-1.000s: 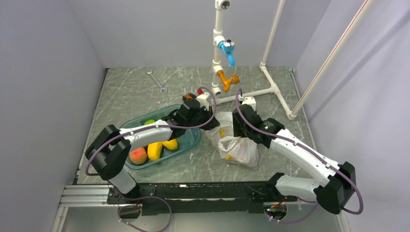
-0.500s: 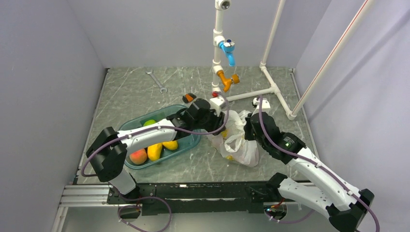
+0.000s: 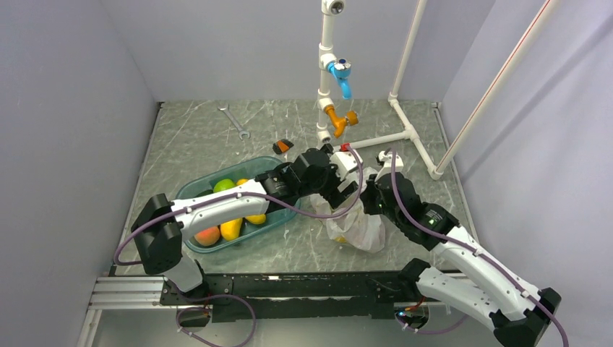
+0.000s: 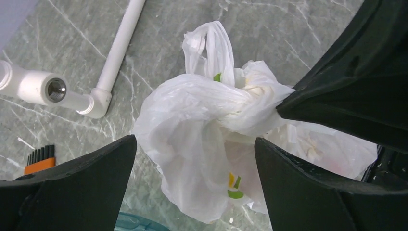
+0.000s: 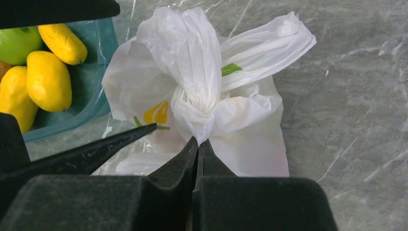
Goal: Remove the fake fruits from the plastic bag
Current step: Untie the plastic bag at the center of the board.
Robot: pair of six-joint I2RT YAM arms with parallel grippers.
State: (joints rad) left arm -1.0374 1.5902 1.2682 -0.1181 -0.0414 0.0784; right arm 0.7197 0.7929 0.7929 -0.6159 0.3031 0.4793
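Right fingers (image 5: pixel 175 166) are pinched tight on the bunched neck of the plastic bag (image 3: pixel 356 223), which sits on the worktop (image 3: pixel 202 137) just beside the teal tray (image 3: pixel 289 210). Left fingers (image 4: pixel 91 183) are spread wide, straddling the bag from above. Fake fruits are visible in the tray, but the bag's contents are hidden; the gathered neck blocks the mouth.

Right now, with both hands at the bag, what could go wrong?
1. The right hand pinches only a thin gathered fold of the plastic bag. Pulling could tear the film or let it slip.
2. That grip bunches the bag shut, so the open left hand straddling it may find no way in. What is inside is hidden.
3. The two hands sit very close together and could collide.
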